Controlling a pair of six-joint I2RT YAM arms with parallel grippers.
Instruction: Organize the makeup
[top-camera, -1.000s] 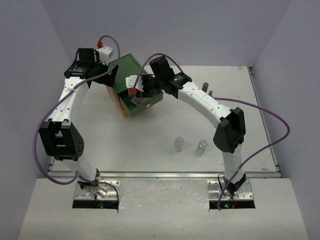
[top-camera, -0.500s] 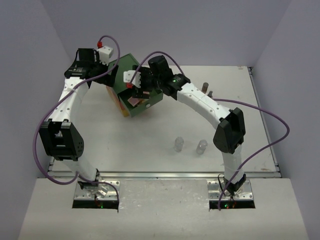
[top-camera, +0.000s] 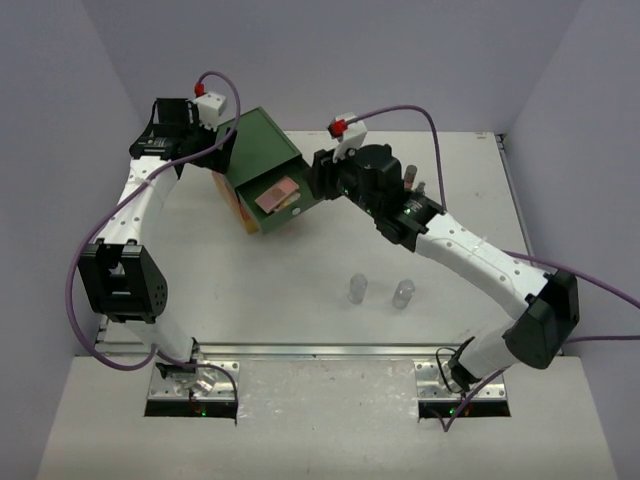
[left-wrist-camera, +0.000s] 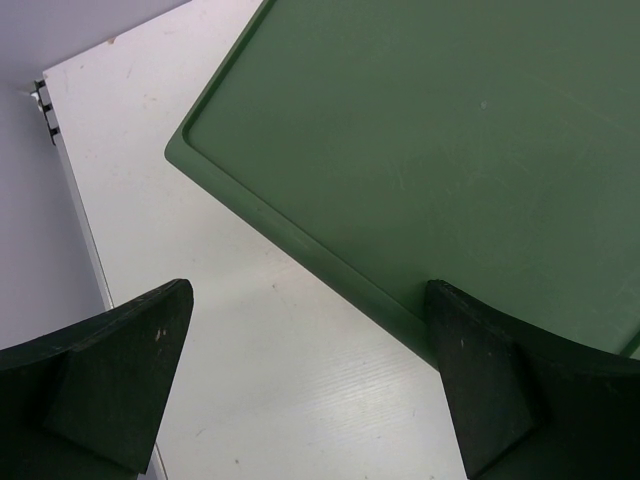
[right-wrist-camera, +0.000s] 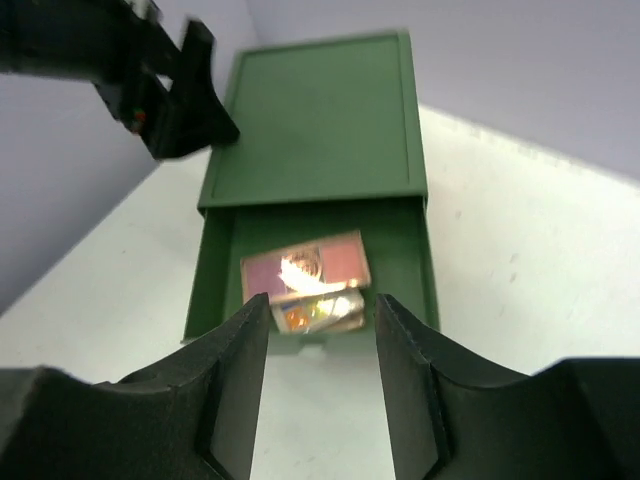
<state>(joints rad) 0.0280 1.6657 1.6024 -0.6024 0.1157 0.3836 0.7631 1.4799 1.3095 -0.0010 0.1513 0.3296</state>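
Observation:
In the right wrist view the green drawer chest (right-wrist-camera: 315, 120) has its top drawer (right-wrist-camera: 405, 265) pulled out. A pink palette (right-wrist-camera: 305, 267) lies in it on top of a multicoloured palette (right-wrist-camera: 315, 312). My right gripper (right-wrist-camera: 322, 345) is open and empty, a short way in front of the drawer. From above, the right gripper (top-camera: 320, 180) is just right of the drawer and the pink palette (top-camera: 277, 194). My left gripper (top-camera: 222, 148) is open at the chest's back left corner, one finger (left-wrist-camera: 495, 385) against its edge. Two clear bottles (top-camera: 357, 289) (top-camera: 403, 293) stand in front. Dark-capped tubes (top-camera: 409, 174) stand behind the right arm.
The chest (top-camera: 262, 150) sits tilted at the back left of the white table (top-camera: 300, 280), with orange and yellow lower drawers (top-camera: 238, 208) showing at its side. Grey walls close in the back and both sides. The left arm (top-camera: 140, 200) arches along the left edge.
My right gripper has let go of the pink palette, which now lies in the drawer. The gripper has pulled back to the right, off the drawer. The left arm has not moved.

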